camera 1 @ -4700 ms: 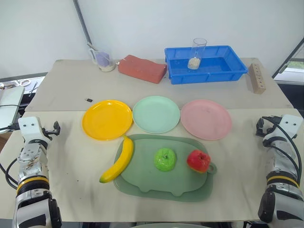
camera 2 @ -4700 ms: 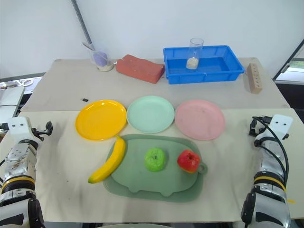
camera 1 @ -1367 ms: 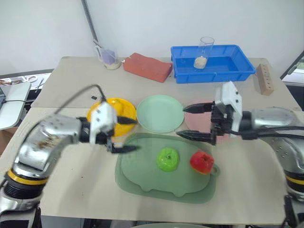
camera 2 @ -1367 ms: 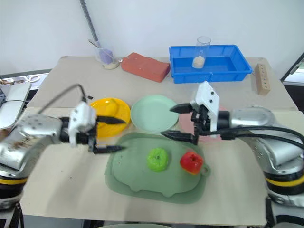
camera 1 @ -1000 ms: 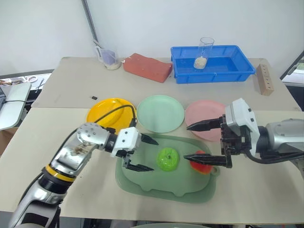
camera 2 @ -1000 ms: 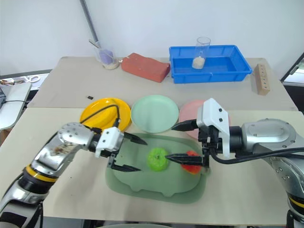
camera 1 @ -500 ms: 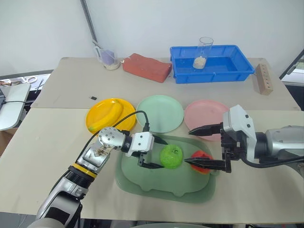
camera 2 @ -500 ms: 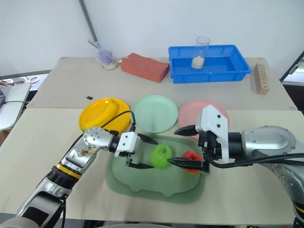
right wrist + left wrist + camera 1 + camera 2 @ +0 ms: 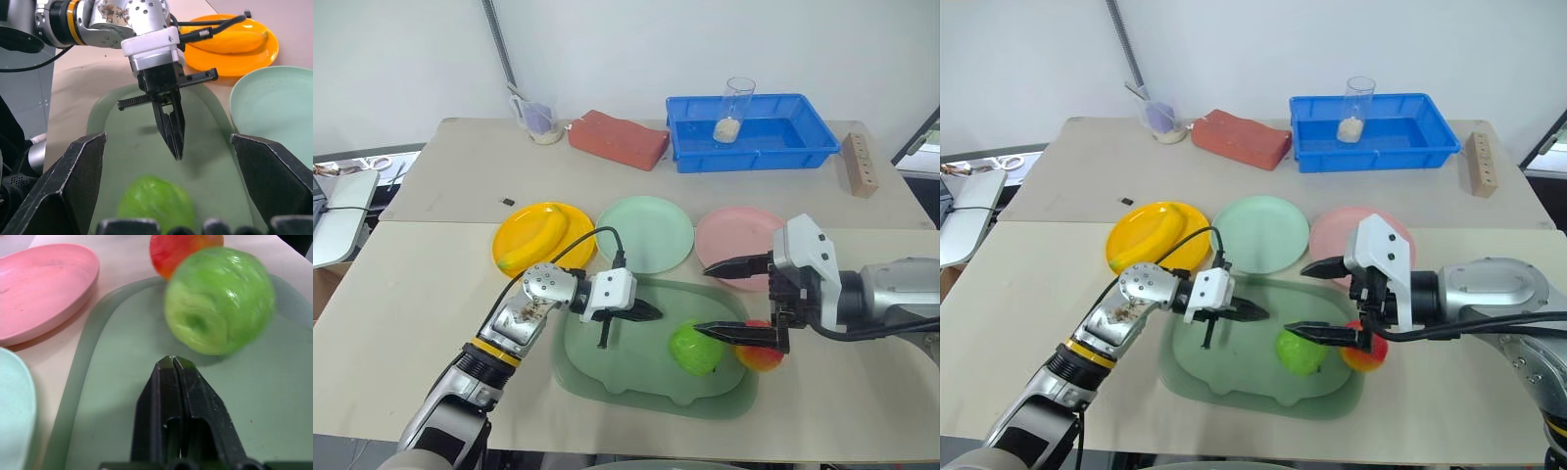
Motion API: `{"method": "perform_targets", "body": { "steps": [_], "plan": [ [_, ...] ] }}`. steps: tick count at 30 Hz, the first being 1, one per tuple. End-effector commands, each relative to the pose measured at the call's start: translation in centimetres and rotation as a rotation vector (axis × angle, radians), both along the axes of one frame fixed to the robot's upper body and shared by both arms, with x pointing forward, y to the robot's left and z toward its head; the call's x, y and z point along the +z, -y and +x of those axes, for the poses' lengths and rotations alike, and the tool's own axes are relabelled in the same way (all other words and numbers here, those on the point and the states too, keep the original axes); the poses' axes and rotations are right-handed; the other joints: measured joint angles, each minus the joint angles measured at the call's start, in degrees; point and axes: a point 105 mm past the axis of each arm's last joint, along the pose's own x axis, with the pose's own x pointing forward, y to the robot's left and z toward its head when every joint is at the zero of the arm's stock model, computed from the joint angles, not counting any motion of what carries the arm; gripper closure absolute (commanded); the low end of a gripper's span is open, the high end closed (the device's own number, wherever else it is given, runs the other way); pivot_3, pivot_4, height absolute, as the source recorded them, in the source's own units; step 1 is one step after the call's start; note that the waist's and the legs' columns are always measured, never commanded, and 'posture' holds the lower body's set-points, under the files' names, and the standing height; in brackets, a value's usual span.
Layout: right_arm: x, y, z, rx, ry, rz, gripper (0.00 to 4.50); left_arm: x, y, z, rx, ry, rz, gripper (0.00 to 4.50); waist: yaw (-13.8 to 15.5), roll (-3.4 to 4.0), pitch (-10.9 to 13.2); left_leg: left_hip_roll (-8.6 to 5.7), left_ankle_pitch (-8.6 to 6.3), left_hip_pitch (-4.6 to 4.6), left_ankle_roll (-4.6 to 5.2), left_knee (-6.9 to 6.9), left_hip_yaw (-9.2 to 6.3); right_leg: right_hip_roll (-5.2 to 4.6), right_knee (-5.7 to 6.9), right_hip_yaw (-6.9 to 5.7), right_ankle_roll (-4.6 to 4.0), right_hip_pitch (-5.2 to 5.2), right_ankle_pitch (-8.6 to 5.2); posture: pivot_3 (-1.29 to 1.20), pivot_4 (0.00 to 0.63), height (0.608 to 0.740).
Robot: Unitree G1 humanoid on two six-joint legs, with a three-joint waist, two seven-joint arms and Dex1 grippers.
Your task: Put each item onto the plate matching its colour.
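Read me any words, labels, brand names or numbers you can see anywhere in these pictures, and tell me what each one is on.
There are none to read: no lettering shows on the blue plastic bin, the brick-red block, the three round plates, yellow, mint green and pink, or the toy fruits.

Blue bin (image 9: 749,130), brick-red block (image 9: 618,139)

My arms are brushed silver tubes; the left arm (image 9: 504,338) wears a yellow-and-black band and scuffed brown marks, with a black cable looping from its wrist. Each wrist ends in a white block bearing black pointed fingers (image 9: 641,310). The right arm (image 9: 891,294) carries black cabling too.
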Motion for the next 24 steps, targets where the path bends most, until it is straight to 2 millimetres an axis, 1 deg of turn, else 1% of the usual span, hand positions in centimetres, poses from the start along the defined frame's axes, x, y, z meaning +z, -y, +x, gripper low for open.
{"method": "perform_targets", "body": {
  "steps": [1, 3, 4, 5, 7, 9, 11, 12, 15, 19, 22, 24],
  "plan": [
    [-0.9, 1.1, 0.7, -0.039, 0.041, -0.094, 0.00, 1.5, -1.5, 0.4, 0.036, 0.042, -0.016, 4.48, 0.0, 0.01, 0.0, 0.00, 0.00, 0.01, 0.00, 0.00, 0.00, 0.00, 0.00, 0.00, 0.00, -0.03, 0.00, 0.00, 0.150, 0.740],
    [-1.5, 1.5, 0.5, -0.052, 0.014, -0.121, 0.00, 2.3, -2.7, 0.8, 0.069, 0.064, -0.028, 4.48, -0.1, 0.01, 0.0, 0.01, 0.00, 0.01, 0.00, -0.02, -0.01, 0.00, 0.00, -0.02, 0.00, -0.22, 0.00, 0.00, 0.150, 0.740],
    [-1.6, 1.5, 0.5, -0.055, 0.007, -0.121, 0.00, 2.6, -3.0, 0.8, 0.078, 0.071, -0.037, 4.48, -0.1, 0.03, 0.0, 0.01, 0.00, -0.01, 0.00, -0.03, -0.01, 0.00, 0.00, -0.01, 0.00, -0.25, 0.00, 0.00, 0.150, 0.740],
    [-1.9, 1.3, 0.2, -0.050, -0.012, -0.125, 0.00, 3.3, -3.6, 0.5, 0.072, 0.060, -0.053, 4.24, -0.1, 0.04, 0.0, 0.01, 0.00, -0.02, 0.00, -0.04, -0.01, 0.00, 0.02, -0.02, 0.00, -0.26, 0.00, 0.00, 0.150, 0.740],
    [-2.5, 0.7, -0.6, -0.012, -0.057, -0.131, 0.00, 4.7, -4.5, -0.9, 0.035, 0.036, -0.078, 3.70, -0.4, 0.05, 0.0, 0.01, 0.00, -0.01, 0.00, -0.04, -0.01, 0.00, 0.05, -0.02, 0.00, -0.26, 0.00, 0.00, 0.150, 0.740],
    [-2.9, 0.2, -1.0, 0.010, -0.084, -0.132, 0.00, 5.7, -5.2, -2.3, 0.002, 0.022, -0.085, 2.74, -0.4, 0.09, 0.0, 0.04, 0.00, -0.01, 0.00, -0.09, 0.00, 0.01, 0.06, -0.02, 0.00, -0.05, 0.00, 0.00, 0.150, 0.740],
    [-3.4, 0.1, -1.1, 0.029, -0.099, -0.151, 0.00, 6.3, -5.8, -3.6, -0.020, 0.008, -0.081, 1.78, -0.4, 0.09, 0.0, 0.04, 0.00, 0.03, 0.00, -0.09, 0.00, 0.00, 0.05, -0.04, 0.00, -0.01, -0.01, 0.00, 0.150, 0.740],
    [-3.6, 0.0, -1.1, 0.035, -0.107, -0.159, 0.00, 6.6, -6.1, -4.1, -0.025, -0.001, -0.079, 1.22, -0.5, 0.09, 0.0, 0.05, 0.00, 0.08, 0.00, -0.08, -0.01, 0.00, 0.03, -0.06, 0.01, -0.13, -0.01, 0.00, 0.150, 0.740],
    [-4.3, 0.0, -1.0, 0.046, -0.137, -0.192, 0.00, 7.0, -6.7, -5.4, -0.037, -0.013, -0.058, 0.02, -0.5, 0.08, 0.0, 0.05, 0.00, 0.08, -0.01, -0.07, -0.01, -0.02, 0.03, -0.07, 0.02, -0.19, -0.03, 0.00, 0.150, 0.740],
    [-5.6, 0.3, -1.2, 0.072, -0.172, -0.270, 0.00, 6.9, -7.2, -6.0, -0.020, -0.014, -0.037, 0.02, -0.1, 0.09, 0.0, 0.04, -0.01, 0.07, -0.01, -0.01, 0.01, -0.08, 0.00, -0.09, 0.01, -0.20, -0.03, 0.00, 0.150, 0.740],
    [-6.6, 0.3, -0.9, 0.077, -0.177, -0.299, 0.00, 6.8, -7.0, -6.1, 0.000, 0.002, -0.037, 0.02, -0.2, 0.07, -0.1, 0.05, -0.01, 0.08, -0.01, -0.02, 0.02, -0.08, -0.02, -0.09, -0.03, -0.22, -0.05, 0.00, 0.150, 0.740],
    [-7.0, 0.3, -0.7, 0.087, -0.170, -0.314, 0.00, 6.8, -6.8, -6.5, -0.002, -0.008, -0.036, 0.02, -0.2, 0.04, -0.1, 0.06, -0.01, 0.08, -0.01, -0.04, 0.02, -0.07, -0.02, -0.10, -0.04, -0.23, -0.05, 0.00, 0.150, 0.740]
  ]
}}
